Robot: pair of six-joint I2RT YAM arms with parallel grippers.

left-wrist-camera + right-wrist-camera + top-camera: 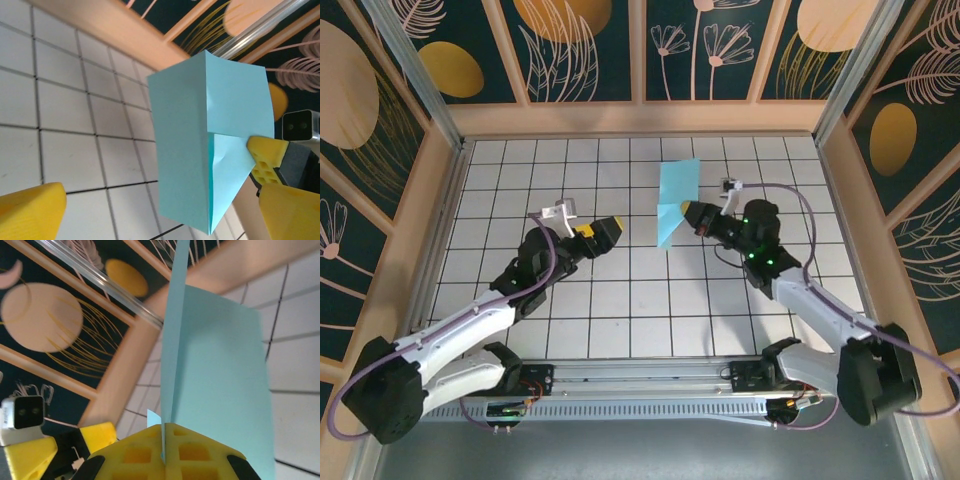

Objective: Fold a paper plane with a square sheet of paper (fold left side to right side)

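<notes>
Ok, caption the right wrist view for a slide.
Right pincer clamps the folded teal sheet of paper edge-on, white grid table behind.

The sheet of paper (676, 195), pinched in the right fingers (688, 212), blocked the gap between the arms. The left fingers (603, 231) stood spread just beside it. Elsewhere the tiled surface (620, 300) lay bare, hemmed by wooden walls (640, 118).

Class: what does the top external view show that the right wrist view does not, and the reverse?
Top external: both arms over the white grid table, the black-and-yellow left gripper apart from the thin light teal-blue sheet of paper. Right wrist: close up, yellow fingers pinching a paper layer seen edge-on. Shared: the partly folded sheet held by the right gripper.
</notes>
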